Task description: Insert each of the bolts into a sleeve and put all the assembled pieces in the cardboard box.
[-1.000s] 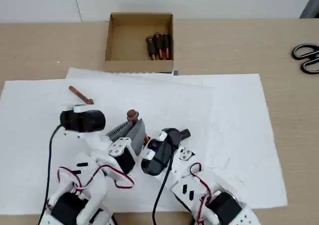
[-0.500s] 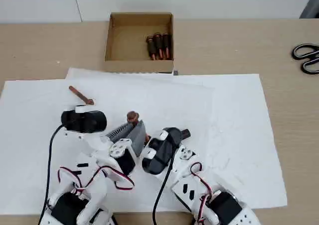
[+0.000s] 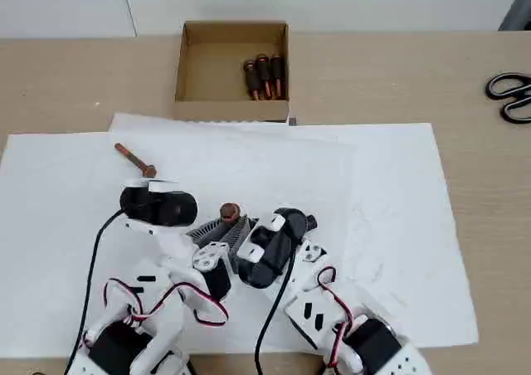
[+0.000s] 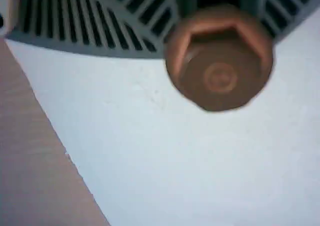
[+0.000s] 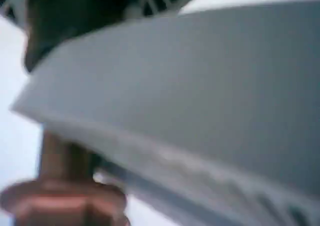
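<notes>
My left gripper (image 3: 226, 226) is shut on a copper bolt (image 3: 230, 212). In the left wrist view, the bolt's hex head (image 4: 218, 61) sticks out from between the grey ribbed fingers (image 4: 100, 21). My right gripper (image 3: 290, 227) sits right beside it, shut on a dark sleeve whose end (image 3: 309, 222) pokes out. In the right wrist view, the dark sleeve (image 5: 65, 16) lies just above the bolt's shank (image 5: 57, 156), with a grey finger of the left gripper crossing in front. A second bolt (image 3: 135, 160) lies loose on the white paper. The cardboard box (image 3: 189, 64) holds three assembled pieces (image 3: 264, 76).
White paper sheets (image 3: 390, 209) cover the near part of the wooden table. Scissors (image 3: 510, 95) lie at the far right edge. Both arms crowd the near middle of the paper, with their cables trailing toward the front edge.
My left arm has swung right and toward the near edge, bringing the held bolt closer to the right gripper. The right arm has barely moved.
</notes>
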